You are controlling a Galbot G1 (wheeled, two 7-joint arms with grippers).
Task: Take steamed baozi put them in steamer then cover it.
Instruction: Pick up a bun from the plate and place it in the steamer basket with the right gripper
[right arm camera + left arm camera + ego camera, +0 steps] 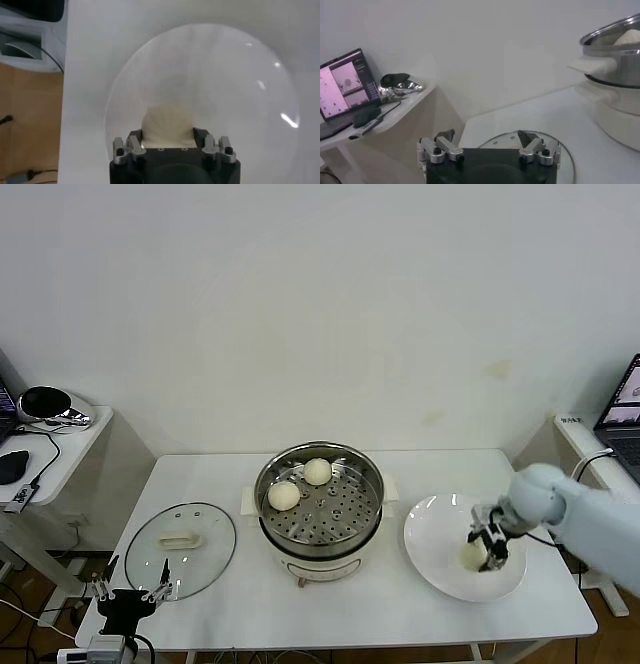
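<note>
The right tool [487, 550] is down on the white plate [437, 559], its fingers pinching a baozi [472, 556] that rests on the plate at the right side of the table [400, 614]; the right wrist view shows the bun [167, 125] squeezed between the fingers. At table centre stands the steamer [320, 502], its perforated tray carrying two more baozi, one [284, 495] near the left wall and one [318, 471] toward the back. The glass lid [182, 548] lies flat to the steamer's left. The left tool [130, 590], fingers spread, hangs at the table's front-left edge beside the lid.
</note>
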